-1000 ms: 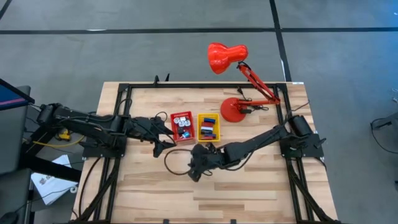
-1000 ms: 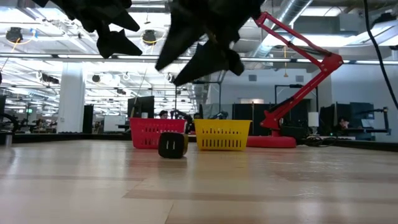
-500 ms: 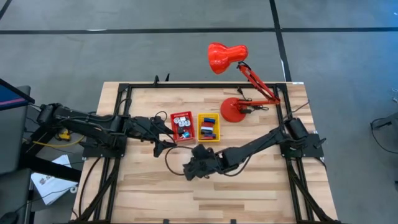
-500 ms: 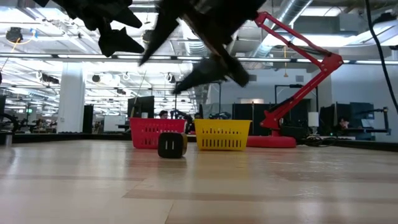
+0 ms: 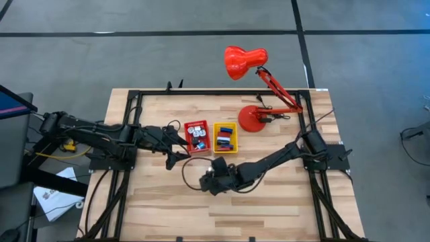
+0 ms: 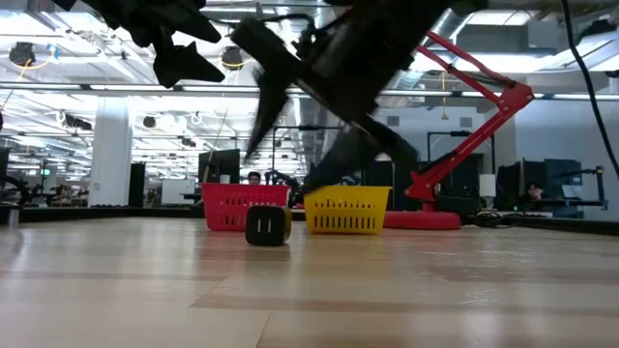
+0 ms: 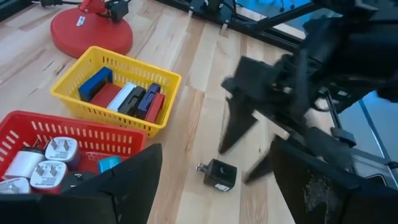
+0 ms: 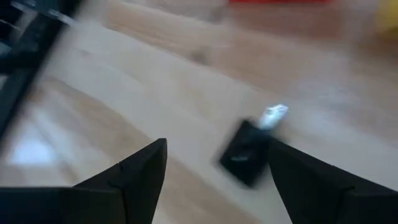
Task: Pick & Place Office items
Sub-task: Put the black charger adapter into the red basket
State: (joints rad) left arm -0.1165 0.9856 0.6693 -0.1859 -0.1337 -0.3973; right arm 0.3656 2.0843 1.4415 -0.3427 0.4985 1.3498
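Note:
A small black plug cube (image 7: 217,175) with metal prongs (image 8: 273,114) lies alone on the wooden table, in front of the red bin (image 5: 197,136) and the yellow bin (image 5: 226,136). Both bins hold several tiny pieces: white and light blue ones in the red bin (image 7: 46,163), and blue, red, white and black ones in the yellow bin (image 7: 124,97). My right gripper (image 5: 203,181) is open and hangs just above the cube, its fingers spread either side of it (image 8: 217,144). My left gripper (image 5: 178,144) is open and waits beside the red bin.
The big red desk lamp has its base (image 5: 255,117) on the table's far right, and its head (image 5: 242,62) reaches past the far edge. A dark cable (image 5: 183,173) loops in the air near the right gripper. Bare wood (image 5: 222,215) stretches to the near edge.
My right gripper has come down toward the black cube, tipping as it went, with its fingers staying open. The cube has stayed where it was.

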